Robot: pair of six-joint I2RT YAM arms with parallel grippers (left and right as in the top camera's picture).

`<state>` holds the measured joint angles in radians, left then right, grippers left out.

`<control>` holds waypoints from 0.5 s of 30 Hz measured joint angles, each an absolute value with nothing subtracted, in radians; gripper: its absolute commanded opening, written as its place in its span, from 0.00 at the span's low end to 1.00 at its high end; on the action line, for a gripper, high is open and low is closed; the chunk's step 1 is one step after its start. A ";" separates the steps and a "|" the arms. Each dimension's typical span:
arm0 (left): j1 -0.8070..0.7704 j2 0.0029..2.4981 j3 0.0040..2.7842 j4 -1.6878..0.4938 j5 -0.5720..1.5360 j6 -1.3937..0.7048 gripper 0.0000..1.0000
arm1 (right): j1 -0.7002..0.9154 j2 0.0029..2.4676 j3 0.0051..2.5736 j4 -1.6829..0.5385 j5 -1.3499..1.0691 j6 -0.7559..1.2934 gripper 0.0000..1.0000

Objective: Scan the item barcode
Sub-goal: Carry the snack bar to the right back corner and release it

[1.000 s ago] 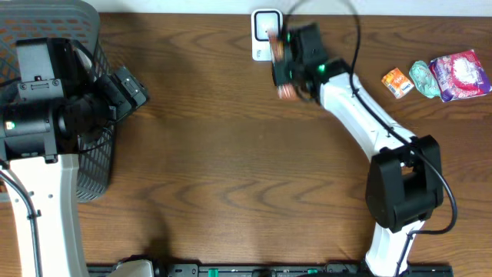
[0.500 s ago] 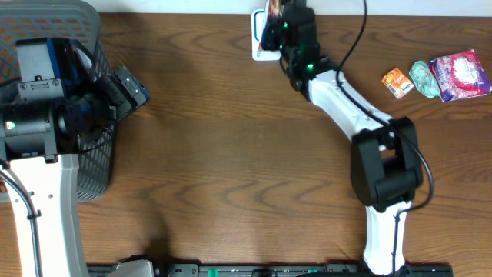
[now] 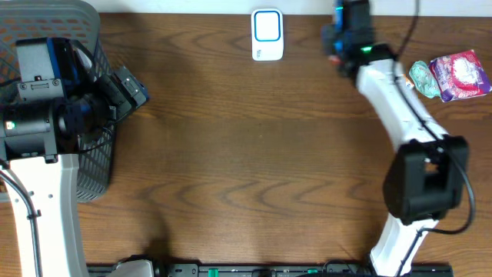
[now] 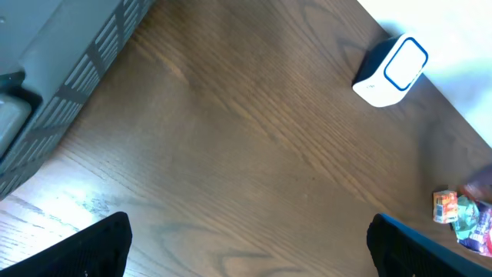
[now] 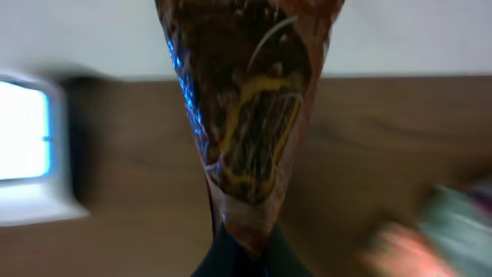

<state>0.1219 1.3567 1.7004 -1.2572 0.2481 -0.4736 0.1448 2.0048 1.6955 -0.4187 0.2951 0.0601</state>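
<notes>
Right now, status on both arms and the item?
Left fingers open, empty, beside basket. Right fingers shut on brown packet, right of scanner. Scanner between the arms.

your right gripper (image 5: 240, 250) pinches the brown wrapper (image 5: 246, 115) by its lower tip; white scanner (image 5: 27, 146) blurred at left, possibly snacks (image 5: 438, 227) lower right.

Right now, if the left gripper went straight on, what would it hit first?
Probably the bare table: the open left gripper aims at wood, the white scanner lying off to one side.
</notes>
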 measured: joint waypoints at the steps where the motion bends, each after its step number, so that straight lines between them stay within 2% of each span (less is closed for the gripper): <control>1: 0.122 1.357 1.700 -1.257 0.248 -0.474 0.98 | 0.118 2.005 1.700 -0.458 0.315 0.036 0.01; 4: 0.122 1.357 1.700 -1.257 0.248 -0.474 0.98 | 0.046 2.016 1.699 -0.546 0.353 -0.009 0.01; 5: 0.122 1.357 1.700 -1.257 0.248 -0.474 0.98 | 0.018 2.023 1.699 -0.558 0.366 -0.013 0.04; 7: 0.122 1.357 1.700 -1.257 0.248 -0.474 0.98 | -0.028 2.038 1.699 -0.567 0.387 -0.008 0.04; 8: 0.122 1.357 1.700 -1.257 0.248 -0.474 0.98 | -0.042 2.043 1.699 -0.571 0.393 -0.007 0.08; 10: 0.122 1.357 1.700 -1.257 0.248 -0.474 0.98 | -0.086 2.053 1.699 -0.586 0.401 0.023 0.68; 11: 0.122 1.357 1.700 -1.257 0.248 -0.474 0.98 | -0.104 2.055 1.699 -0.590 0.402 0.027 0.72; 12: 0.122 1.357 1.700 -1.257 0.248 -0.474 0.98 | -0.117 2.055 1.699 -0.600 0.402 0.034 0.85; 15: 0.122 1.357 1.700 -1.257 0.248 -0.474 0.98 | -0.130 2.055 1.699 -0.626 0.409 0.049 0.88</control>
<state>0.1219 1.3567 1.7004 -1.2572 0.2481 -0.4736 -0.1299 2.0552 1.6989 -0.6258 0.4091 0.0494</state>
